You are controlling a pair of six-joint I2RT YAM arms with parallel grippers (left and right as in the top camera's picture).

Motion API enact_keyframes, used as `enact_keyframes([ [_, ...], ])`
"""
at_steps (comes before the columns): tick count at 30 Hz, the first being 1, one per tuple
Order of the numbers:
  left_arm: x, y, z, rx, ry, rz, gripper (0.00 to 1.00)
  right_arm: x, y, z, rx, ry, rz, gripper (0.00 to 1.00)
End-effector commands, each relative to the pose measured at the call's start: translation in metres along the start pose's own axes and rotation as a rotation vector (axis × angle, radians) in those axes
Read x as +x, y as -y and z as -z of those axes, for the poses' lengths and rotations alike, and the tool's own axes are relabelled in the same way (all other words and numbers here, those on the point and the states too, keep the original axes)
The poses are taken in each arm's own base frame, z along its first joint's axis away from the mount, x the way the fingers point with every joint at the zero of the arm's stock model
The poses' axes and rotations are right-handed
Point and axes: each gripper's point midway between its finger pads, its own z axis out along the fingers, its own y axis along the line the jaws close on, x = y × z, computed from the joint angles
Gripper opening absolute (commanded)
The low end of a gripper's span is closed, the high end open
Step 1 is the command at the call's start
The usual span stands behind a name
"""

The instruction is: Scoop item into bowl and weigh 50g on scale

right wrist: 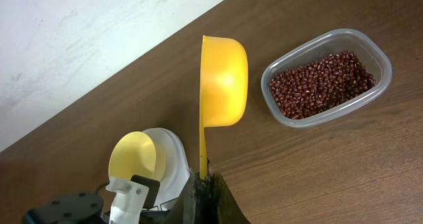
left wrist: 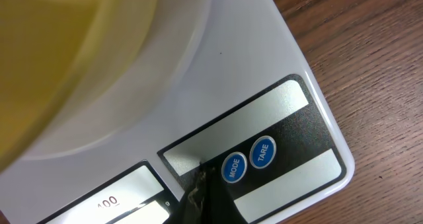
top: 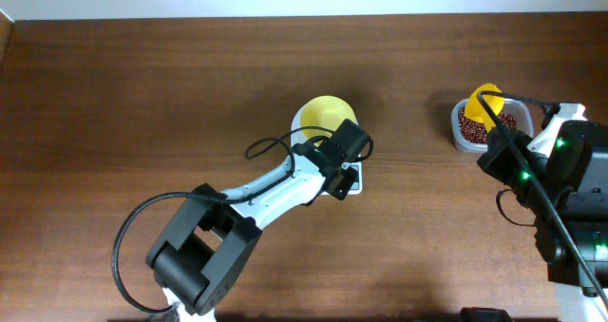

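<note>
The scoop (right wrist: pixel 221 82) is clamped by its handle in the right jaws, with its cup held high above the beans (right wrist: pixel 322 84) near the table's right edge. The left jaws are pressed together, seemingly touching the scale (left wrist: pixel 264 85) under the bowl (top: pixel 323 115).

At the middle of the counter (top: pixel 142 85), bowl (top: pixel 325 115) on the scale (left wrist: pixel 258 59), left gripper (left wrist: pixel 198 187) at the scale's front strip; well to the right, beans (right wrist: pixel 320 84) in the container (right wrist: pixel 380 52), scoop (right wrist: pixel 223 82) high above it in the right gripper (right wrist: pixel 206 183).

One bowl (top: pixel 325 114), one scale (left wrist: pixel 251 72), one scoop (right wrist: pixel 223 82), one clear container (right wrist: pixel 377 52) — beans (right wrist: pixel 320 85) beyond counting.
</note>
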Motion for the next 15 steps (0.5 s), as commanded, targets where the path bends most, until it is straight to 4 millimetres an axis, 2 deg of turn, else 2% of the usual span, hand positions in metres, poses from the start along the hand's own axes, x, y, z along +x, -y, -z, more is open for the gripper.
enact_keyframes([
  [1,0.015,-0.006,-0.015,-0.031,-0.058,-0.016,0.00,-0.005,-0.003,0.004,-0.008,0.017,-0.001,0.04],
  [15,0.027,-0.007,-0.023,-0.035,-0.085,-0.020,0.00,-0.005,-0.002,0.004,-0.007,0.017,-0.001,0.04],
])
